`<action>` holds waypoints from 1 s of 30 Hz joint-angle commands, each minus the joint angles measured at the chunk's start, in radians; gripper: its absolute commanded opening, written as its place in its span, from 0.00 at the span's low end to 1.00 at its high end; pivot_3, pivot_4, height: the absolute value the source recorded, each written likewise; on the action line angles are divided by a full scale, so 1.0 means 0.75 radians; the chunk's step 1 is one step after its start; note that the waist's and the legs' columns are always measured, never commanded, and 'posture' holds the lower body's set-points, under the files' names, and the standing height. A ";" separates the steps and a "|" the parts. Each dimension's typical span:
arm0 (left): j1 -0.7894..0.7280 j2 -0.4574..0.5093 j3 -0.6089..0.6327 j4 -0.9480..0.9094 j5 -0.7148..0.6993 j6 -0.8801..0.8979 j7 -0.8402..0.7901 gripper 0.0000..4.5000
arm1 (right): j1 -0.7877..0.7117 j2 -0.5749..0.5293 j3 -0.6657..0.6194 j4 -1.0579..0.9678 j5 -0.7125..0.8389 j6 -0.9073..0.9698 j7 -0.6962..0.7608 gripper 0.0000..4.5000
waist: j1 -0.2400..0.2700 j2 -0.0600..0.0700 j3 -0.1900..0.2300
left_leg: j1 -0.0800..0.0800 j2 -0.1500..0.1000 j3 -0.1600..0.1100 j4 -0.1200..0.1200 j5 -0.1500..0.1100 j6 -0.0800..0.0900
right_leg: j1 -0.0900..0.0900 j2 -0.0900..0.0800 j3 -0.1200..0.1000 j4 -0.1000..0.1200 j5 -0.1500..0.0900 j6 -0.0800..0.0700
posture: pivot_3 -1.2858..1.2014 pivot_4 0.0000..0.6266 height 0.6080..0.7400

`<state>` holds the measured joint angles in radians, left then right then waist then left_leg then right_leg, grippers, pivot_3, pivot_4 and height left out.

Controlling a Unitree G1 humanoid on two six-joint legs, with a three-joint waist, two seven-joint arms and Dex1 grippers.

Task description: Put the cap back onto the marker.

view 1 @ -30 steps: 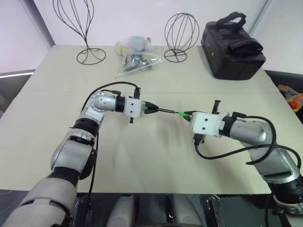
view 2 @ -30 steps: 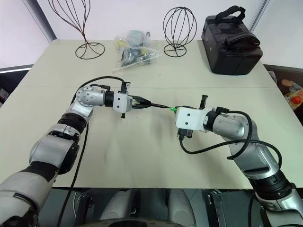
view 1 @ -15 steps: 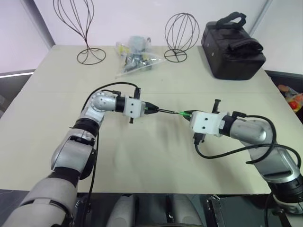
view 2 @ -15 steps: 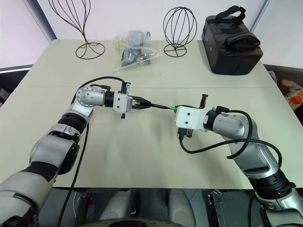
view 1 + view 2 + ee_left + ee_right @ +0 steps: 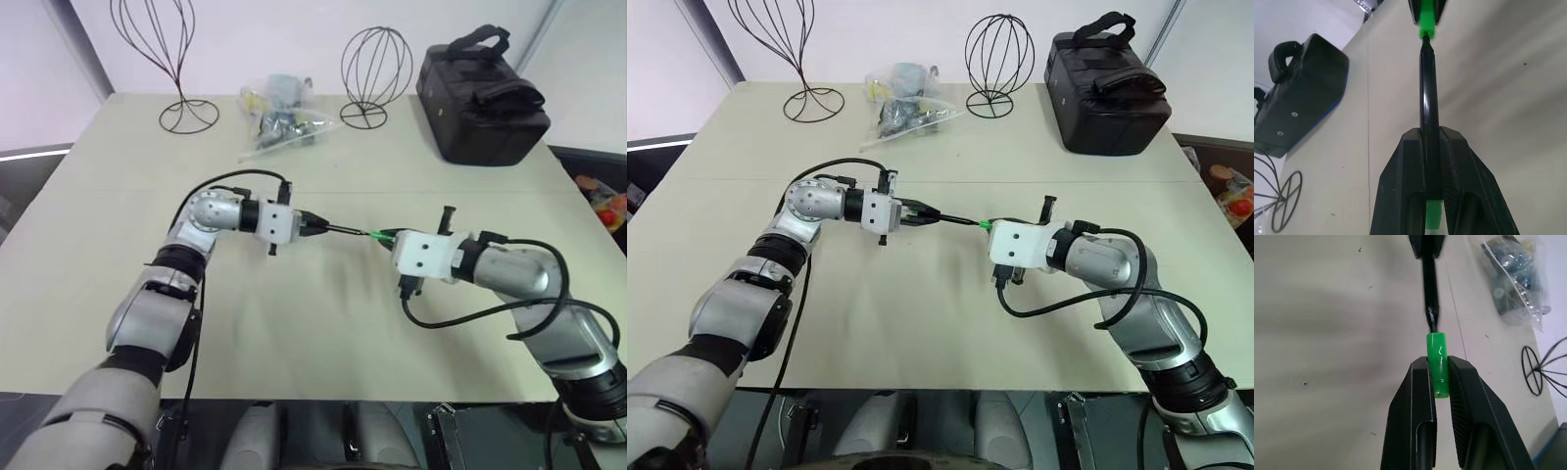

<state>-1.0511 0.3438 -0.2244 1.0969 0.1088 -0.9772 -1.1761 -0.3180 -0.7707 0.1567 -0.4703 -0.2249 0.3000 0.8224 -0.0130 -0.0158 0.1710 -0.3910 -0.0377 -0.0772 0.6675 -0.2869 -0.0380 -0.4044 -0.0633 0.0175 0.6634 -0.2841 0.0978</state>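
Nothing has moved since the earlier frames: both arms hold the same pose over the table [image 5: 118,294], and marker and cap sit where they did.

Left gripper [image 5: 315,226] is clamped on the marker [image 5: 343,230], pointing across toward the right arm. In the left wrist view the black shaft [image 5: 1428,93] runs out straight between the two fingers [image 5: 1405,186], most of its length sticking past the fingertips, pointed tip leading. A bit of green shows at the rear end of the marker between the fingers.

Right gripper [image 5: 384,237] is pinched on the cap [image 5: 378,235]. In the right wrist view the green cap [image 5: 1438,363] is squeezed between the fingers [image 5: 1418,401], about half of it poking out beyond the fingertips, open end facing the marker tip [image 5: 1432,323].

Marker tip sits right at the cap's mouth, roughly lined up on one axis; cannot tell if the tip is touching or just short of it. Both are held above the tabletop midway between the two arms.

At the far edge of the table: two wire stands [image 5: 375,69], a plastic bag [image 5: 279,116] of small items, and a black bag [image 5: 480,98].
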 commanded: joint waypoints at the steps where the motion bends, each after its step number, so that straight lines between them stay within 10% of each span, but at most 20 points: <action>1: -0.042 0.004 0.011 -0.016 -0.021 -0.032 0.022 0.00 | -0.001 0.000 0.009 -0.045 -0.004 -0.006 0.002 0.01 | 0.000 0.000 0.000 | 0.000 0.000 0.000 0.000 0.000 0.000 | 0.000 0.000 0.000 0.000 0.000 0.000 | 0.52 0.24 1.00; 30: 0.010 -0.057 0.053 -0.097 -0.208 0.139 -0.223 0.00 | -0.081 0.026 0.023 -0.054 -0.033 -0.002 -0.019 0.01 | -0.001 0.000 0.000 | 0.000 0.000 0.000 0.000 0.000 0.000 | 0.000 0.000 0.000 0.000 0.000 0.000 | 0.52 0.24 1.00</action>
<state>-1.0327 0.3166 -0.1956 1.0740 -0.0142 -0.8449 -1.3324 -0.3539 -0.7628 0.1827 -0.4719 -0.2389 0.2990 0.8299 -0.0138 -0.0158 0.1710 -0.3910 -0.0376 -0.0773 0.6675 -0.2869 -0.0380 -0.4045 -0.0631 0.0175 0.6635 -0.2841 0.0978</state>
